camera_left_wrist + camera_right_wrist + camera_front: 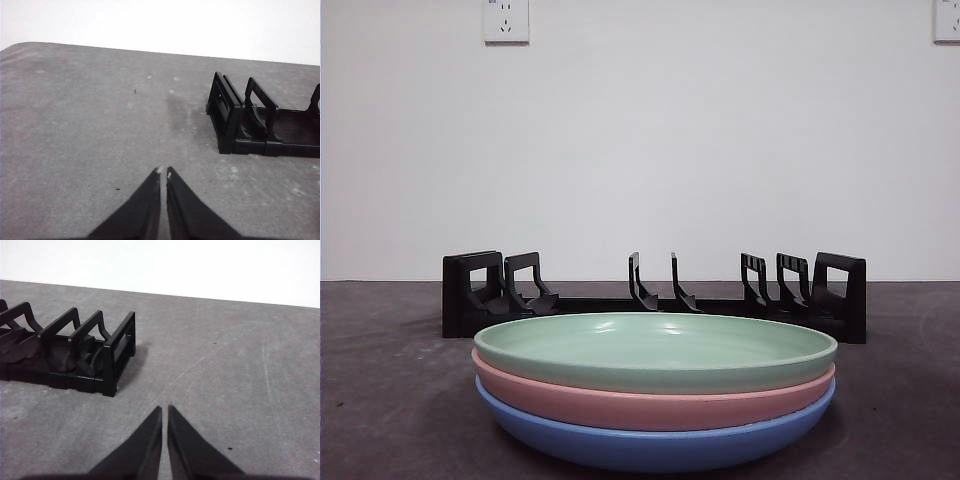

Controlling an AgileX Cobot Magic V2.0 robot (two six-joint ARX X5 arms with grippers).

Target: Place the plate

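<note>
Waiting with both grippers, left (163, 172) and right (165, 409), closed and empty, I must first grasp the green plate (655, 350), rack (655, 295) at twelve o'clock behind it.

Before me a green plate (655, 345) rests atop a pink plate (650, 400) and a blue plate (655, 445) on the tabletop (390, 400), a black rack (655, 295) behind them.

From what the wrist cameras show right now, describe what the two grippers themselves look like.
The left gripper and right gripper look alike: each has two matte black jaws, broad at the base and tapering to slim pointed tips. The left tips show small pale scuffs. No cables, markings or arm links are visible.
</note>
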